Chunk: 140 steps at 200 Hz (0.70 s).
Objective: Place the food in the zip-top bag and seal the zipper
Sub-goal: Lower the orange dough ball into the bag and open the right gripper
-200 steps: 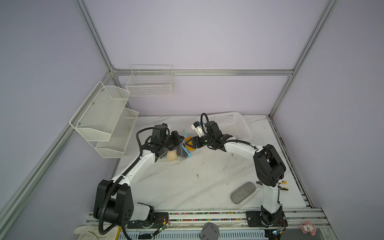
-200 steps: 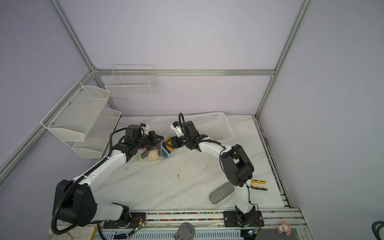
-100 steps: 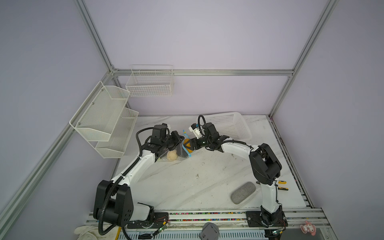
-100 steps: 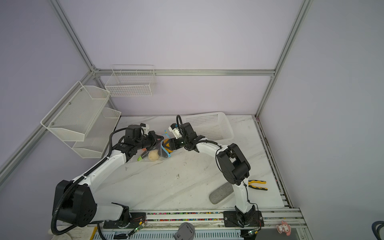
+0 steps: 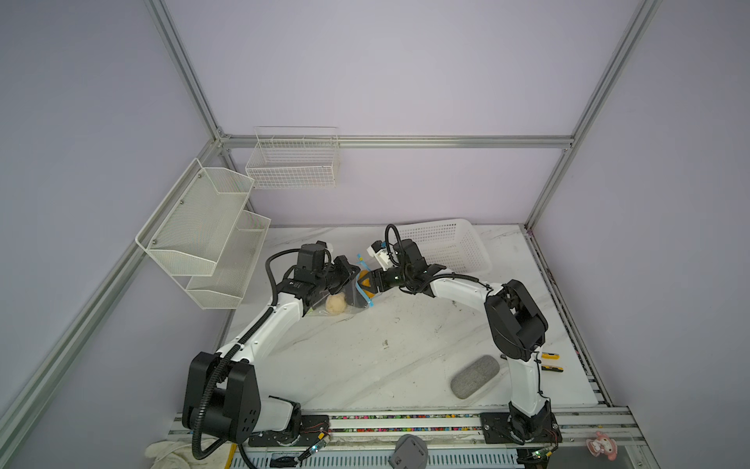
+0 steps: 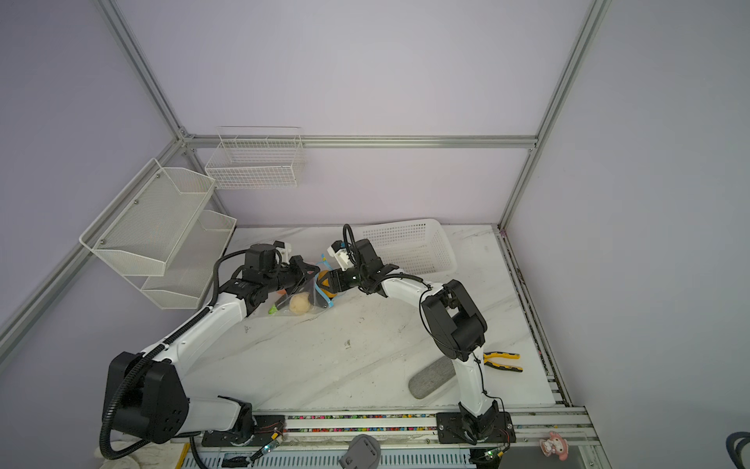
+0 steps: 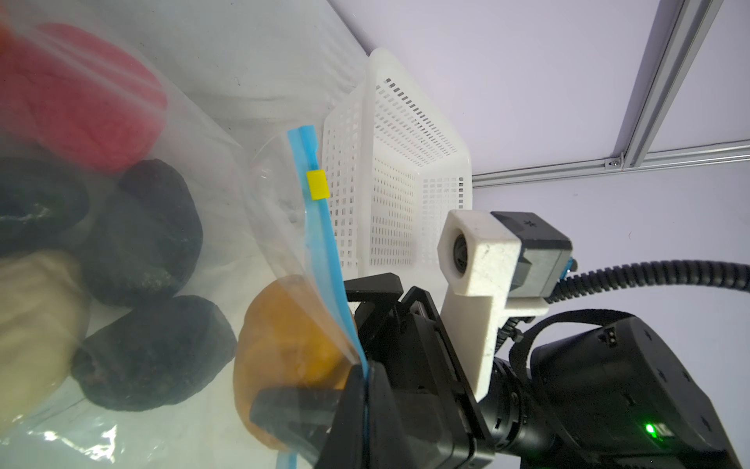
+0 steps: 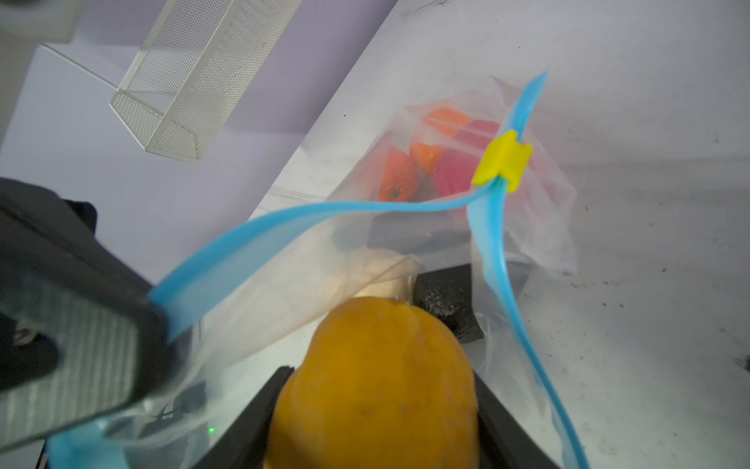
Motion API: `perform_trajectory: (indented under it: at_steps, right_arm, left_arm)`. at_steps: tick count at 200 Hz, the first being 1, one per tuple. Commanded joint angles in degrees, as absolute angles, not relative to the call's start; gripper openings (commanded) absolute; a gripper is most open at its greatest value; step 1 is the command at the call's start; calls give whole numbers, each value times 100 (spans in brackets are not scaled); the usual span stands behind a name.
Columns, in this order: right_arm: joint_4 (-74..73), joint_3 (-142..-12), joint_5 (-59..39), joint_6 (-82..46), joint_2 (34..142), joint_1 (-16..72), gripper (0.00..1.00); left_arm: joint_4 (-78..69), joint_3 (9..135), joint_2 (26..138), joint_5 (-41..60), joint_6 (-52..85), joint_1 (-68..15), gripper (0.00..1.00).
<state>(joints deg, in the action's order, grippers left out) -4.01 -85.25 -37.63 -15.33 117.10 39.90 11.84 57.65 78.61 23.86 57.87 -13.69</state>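
The clear zip-top bag (image 5: 345, 298) (image 6: 302, 298) lies at the back of the table with its mouth held up. My left gripper (image 7: 365, 367) (image 5: 352, 273) is shut on the light blue zipper (image 7: 320, 243) (image 8: 284, 223), below its yellow tab (image 7: 316, 185) (image 8: 503, 164). My right gripper (image 8: 377, 379) (image 5: 368, 284) is shut on a yellow-brown food (image 8: 373, 390) (image 7: 284, 337) and holds it in the bag's mouth. Inside lie black food (image 7: 142, 239), a pink piece (image 7: 81, 101), a cream piece (image 5: 336, 303) (image 6: 299, 304) and orange pieces (image 8: 399, 178).
A white perforated basket (image 5: 446, 247) stands right behind my right arm. A grey oval pad (image 5: 475, 377) and pliers (image 6: 501, 361) lie at the front right. White mesh shelves (image 5: 203, 235) and a wire basket (image 5: 292, 162) hang on the walls at the back left.
My right gripper has moved left with the yellow-brown food, further into the bag's mouth. The left gripper has kept its hold on the zipper without moving.
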Motion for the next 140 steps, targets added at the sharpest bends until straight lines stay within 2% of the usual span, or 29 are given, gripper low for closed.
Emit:
perform_trajectory:
  at_steps: [1, 140]
  right_arm:
    - [-616, -8706, -3937, -1625, 11873, 4060, 62]
    - [-597, -8951, -3879, -1728, 12153, 4162, 65]
  left_arm:
    - [1090, 6144, 7623, 2426, 5691, -1398, 0]
    - [1090, 6113, 7567, 2418, 5680, -1402, 0]
